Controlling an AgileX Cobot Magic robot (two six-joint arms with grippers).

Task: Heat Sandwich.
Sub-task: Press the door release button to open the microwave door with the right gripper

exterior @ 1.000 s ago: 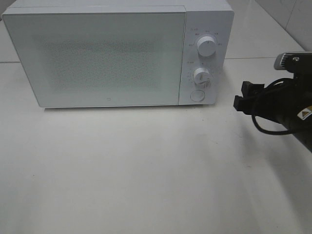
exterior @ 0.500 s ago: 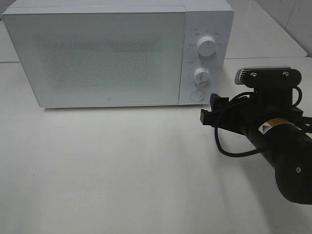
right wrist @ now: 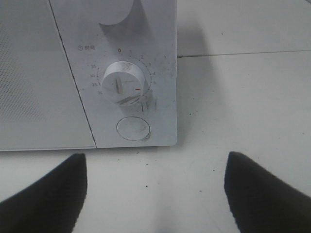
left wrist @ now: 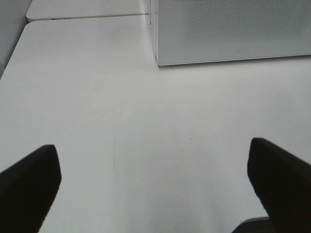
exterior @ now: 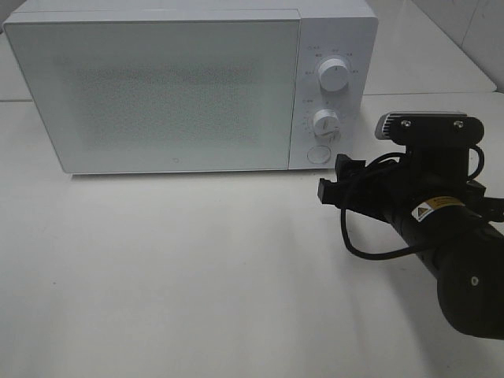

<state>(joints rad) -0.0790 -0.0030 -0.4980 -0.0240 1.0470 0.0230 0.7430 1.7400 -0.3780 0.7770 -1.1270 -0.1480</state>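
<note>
Both claws are empty. Over the last second my right claw (exterior: pixel 334 177), jaws spread wide, has swung in from the edge and now faces the round door button (right wrist: pixel 133 129) of the microwave (exterior: pixel 157 94); I judge a grip on the dial to turn it comes next. My left claw (left wrist: pixel 155 189) gapes over the surface (left wrist: pixel 146 121). With the door shut, the sandwich shows in no view.

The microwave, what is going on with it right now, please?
The door of the microwave is shut, and no sandwich is in view. The right tool, open and empty, hangs just in front of the round button under the lower dial, not touching it. The left tool, open and empty too, hovers over the table near the microwave's other front corner.
</note>
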